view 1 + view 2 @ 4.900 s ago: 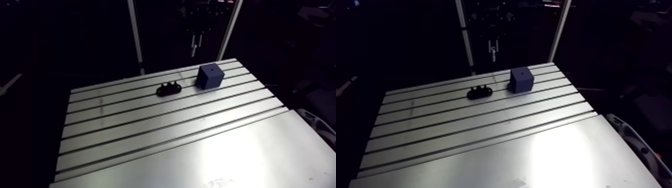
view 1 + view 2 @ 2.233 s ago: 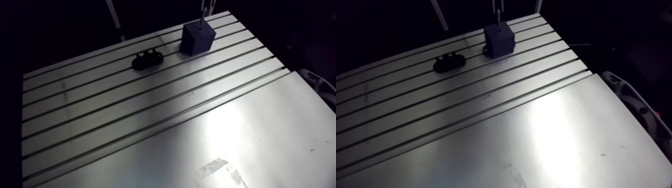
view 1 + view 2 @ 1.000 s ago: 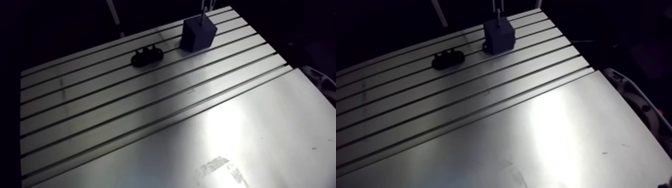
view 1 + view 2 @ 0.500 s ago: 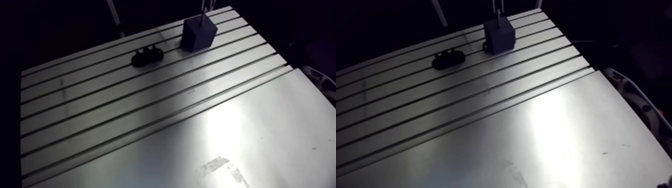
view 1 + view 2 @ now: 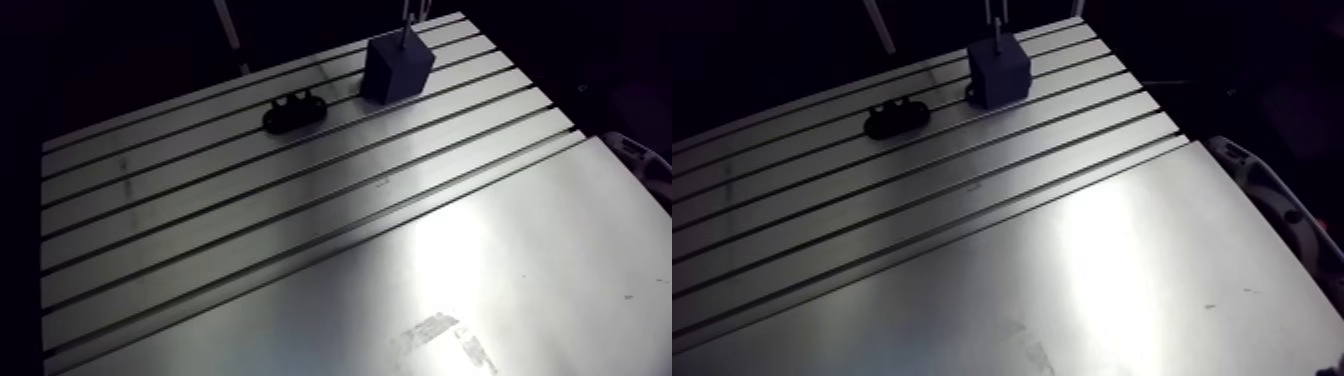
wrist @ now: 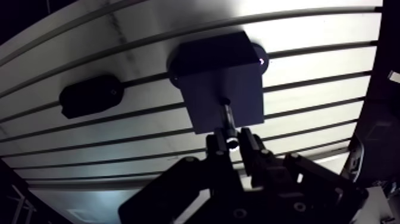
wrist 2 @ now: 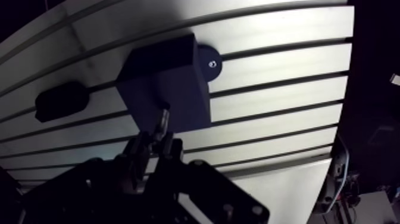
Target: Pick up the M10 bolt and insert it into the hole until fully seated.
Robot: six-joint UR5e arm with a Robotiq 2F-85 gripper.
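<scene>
Up in the arm view, a dark block (image 5: pixel 397 68) stands on the slotted table (image 5: pixel 300 250), with a black holder (image 5: pixel 295 110) near it. From the wrist view, the gripper (image 6: pixel 231 140) pinches the M10 bolt (image 6: pixel 227 116) narrowly, directly above the block, with the shank reaching the hole in the block's top.

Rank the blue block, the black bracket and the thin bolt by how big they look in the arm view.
1. blue block: the biggest, tall and boxy.
2. black bracket: nearly as wide, but low and flat.
3. bolt: a thin pin standing up from the block's top.
All three sit about equally far from the camera, so the order seems fair.
</scene>
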